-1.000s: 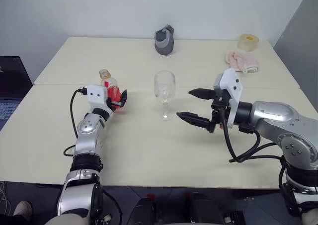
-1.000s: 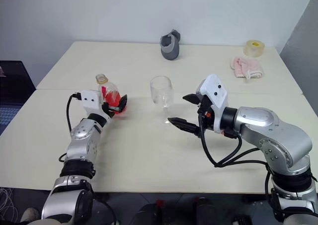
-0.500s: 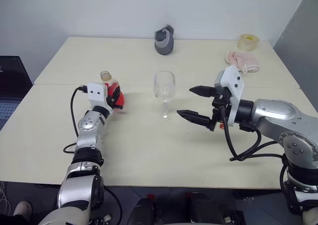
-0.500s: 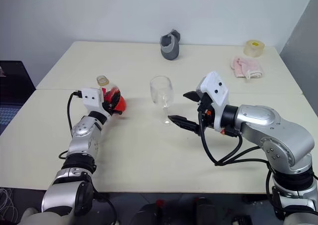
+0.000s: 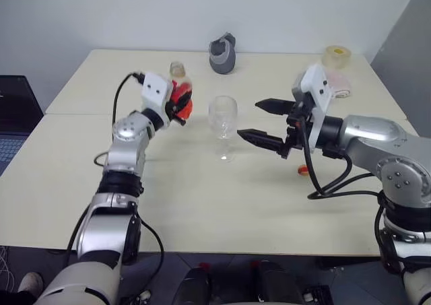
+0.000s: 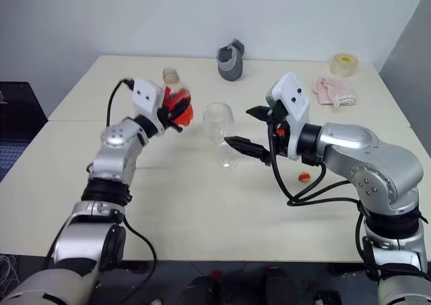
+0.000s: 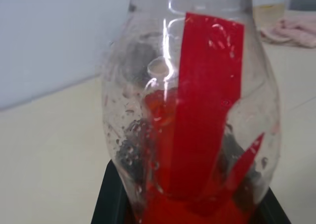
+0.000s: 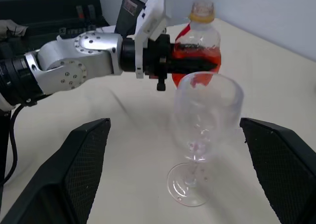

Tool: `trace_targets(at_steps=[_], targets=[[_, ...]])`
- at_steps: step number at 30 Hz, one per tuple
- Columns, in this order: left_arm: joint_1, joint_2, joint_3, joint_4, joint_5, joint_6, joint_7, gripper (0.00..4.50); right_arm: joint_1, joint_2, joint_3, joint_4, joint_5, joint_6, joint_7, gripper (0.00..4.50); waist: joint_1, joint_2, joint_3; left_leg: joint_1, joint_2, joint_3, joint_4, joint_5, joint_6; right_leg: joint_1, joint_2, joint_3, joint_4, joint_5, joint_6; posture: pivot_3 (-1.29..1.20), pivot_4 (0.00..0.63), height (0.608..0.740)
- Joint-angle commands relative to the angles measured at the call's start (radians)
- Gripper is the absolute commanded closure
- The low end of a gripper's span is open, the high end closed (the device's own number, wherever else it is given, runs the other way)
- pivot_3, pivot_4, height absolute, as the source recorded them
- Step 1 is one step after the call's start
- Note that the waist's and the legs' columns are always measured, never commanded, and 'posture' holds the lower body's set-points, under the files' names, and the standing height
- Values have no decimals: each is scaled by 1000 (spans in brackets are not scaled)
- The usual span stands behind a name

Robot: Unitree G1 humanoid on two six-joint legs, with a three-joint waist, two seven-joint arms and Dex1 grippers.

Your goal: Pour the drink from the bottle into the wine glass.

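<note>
While the bottle (image 5: 180, 91) hangs above the table (image 5: 202, 204), upright with its neck tipping slightly, the left tool (image 5: 180, 106) is clenched around its bulbous lower body, where the drink (image 7: 197, 204) pools bright red behind a red label (image 7: 205, 85). Its mouth shows pale and uncapped at the top. Just to the right of it stands the wine glass (image 5: 223, 120), upright on its round foot on the table and holding no liquid; bottle and glass are near but apart. Right of the glass, the right tool (image 5: 259, 121) is released, its two black fingers (image 5: 261, 140) spread wide and pointing left toward the bowl without touching it. A small red and yellow cap (image 5: 304, 170) lies on the table under the right arm. Toward the far edge sit a grey jug (image 5: 223, 55) in the middle, a roll of tape (image 5: 336, 55) at the far right and a pink cloth (image 6: 333, 89) beside it.
</note>
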Motion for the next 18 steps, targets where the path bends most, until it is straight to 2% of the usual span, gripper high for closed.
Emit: trace_targets(at_steps=[1,5,9,18], targets=[[-72,37,-17,3,19,-43,-66,3565,-49,13,-15,22,-9,-12,-12,0,-4,0,0,0,0,0,0,0,0,0,0,0,0,0,0,0,150,740],[-135,78,-51,67,65,-129,-133,3565,-77,20,5,57,-34,-29,-8,0,-8,0,0,0,0,0,0,0,0,-1,0,0,0,0,0,0,150,740],[-186,137,-98,153,140,-318,-185,3565,-94,34,12,83,-56,-35,-10,0,-14,0,0,-1,0,0,0,0,0,-2,0,0,0,0,0,0,150,740],[-321,207,-197,411,332,-690,-124,3565,-107,53,31,112,-105,-60,-3,0,-17,0,0,-2,-1,0,0,0,1,-3,0,0,1,0,0,0,150,740]])
